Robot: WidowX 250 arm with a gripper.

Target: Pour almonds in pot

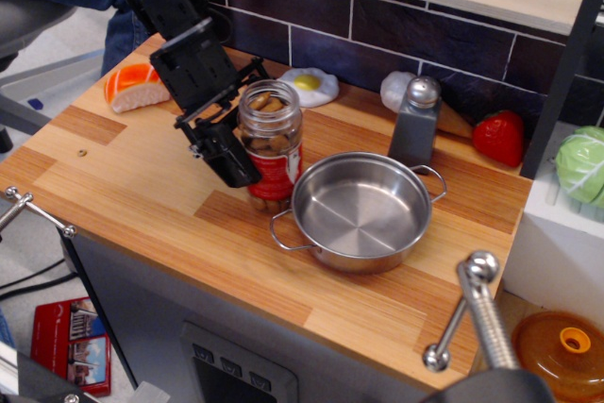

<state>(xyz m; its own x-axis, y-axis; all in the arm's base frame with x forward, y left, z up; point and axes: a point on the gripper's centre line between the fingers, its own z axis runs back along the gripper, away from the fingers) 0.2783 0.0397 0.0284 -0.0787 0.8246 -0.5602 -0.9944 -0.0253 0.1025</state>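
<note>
- The black robot gripper [247,129] comes in from the top left and sits at the left side of the clear plastic jar with a red and white label [271,146].
- One black finger [229,153] lies in front of the jar's left side, and another shows behind the jar near its top. The jaws look apart with the jar between them, but I cannot tell if they squeeze it.
- The small brown almonds [269,104] are inside the jar, which has no lid on top.
- The jar stands upright on the wooden counter [142,195].
- The shiny round steel pot with two loop handles [361,210] sits just to the right of the jar, touching it or nearly so. The pot has nothing in it.
- A grey shaker with a steel ball top [416,122] stands behind the pot, close to its far handle.
- A toy fried egg [309,86] lies by the dark tile wall behind the jar.
- An orange and white sushi toy [135,86] lies at the far left of the counter.
- A red toy strawberry [497,137] sits at the right, near the wall.
</note>
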